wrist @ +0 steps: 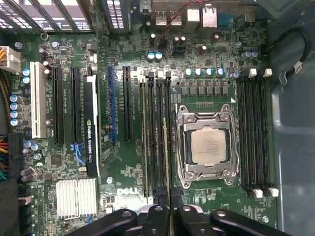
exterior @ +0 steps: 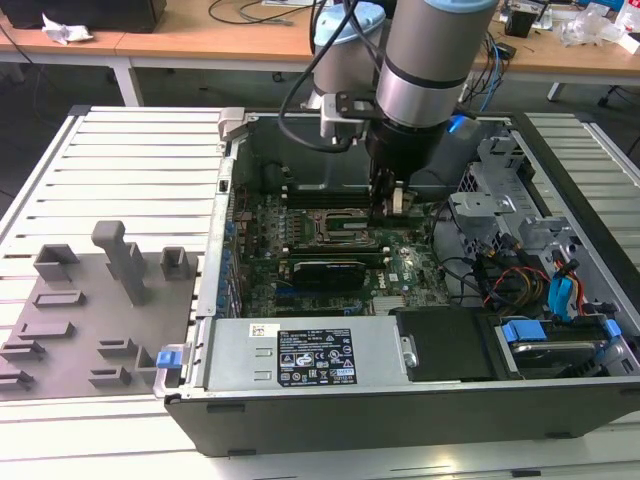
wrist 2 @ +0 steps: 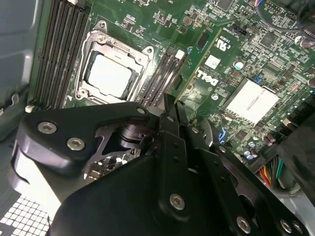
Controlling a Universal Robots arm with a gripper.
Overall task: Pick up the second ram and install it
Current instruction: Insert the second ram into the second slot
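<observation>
My gripper [exterior: 390, 205] reaches down into the open computer case [exterior: 225, 180], over the green motherboard [exterior: 400, 270]. In the second wrist view the gripper [wrist 2: 170, 105] is shut on the second ram [wrist 2: 199, 56], a thin green stick with a dark chip and a pale label that runs out from between the fingers. In the first wrist view the ram [wrist: 170, 147] shows edge-on as a thin line from the gripper [wrist: 170, 209]. It lies along the black memory slots [wrist: 157, 137] beside the processor socket [wrist: 209, 147]. Whether it is seated in a slot I cannot tell.
A second bank of memory slots [wrist: 256, 132] lies on the socket's other side. A black graphics card [wrist: 91, 128] stands in an expansion slot. The power supply [exterior: 310, 355] fills the case front, and cables and drive bays [exterior: 530, 280] crowd the exterior view's right. Grey holder blocks [exterior: 100, 300] sit outside the case.
</observation>
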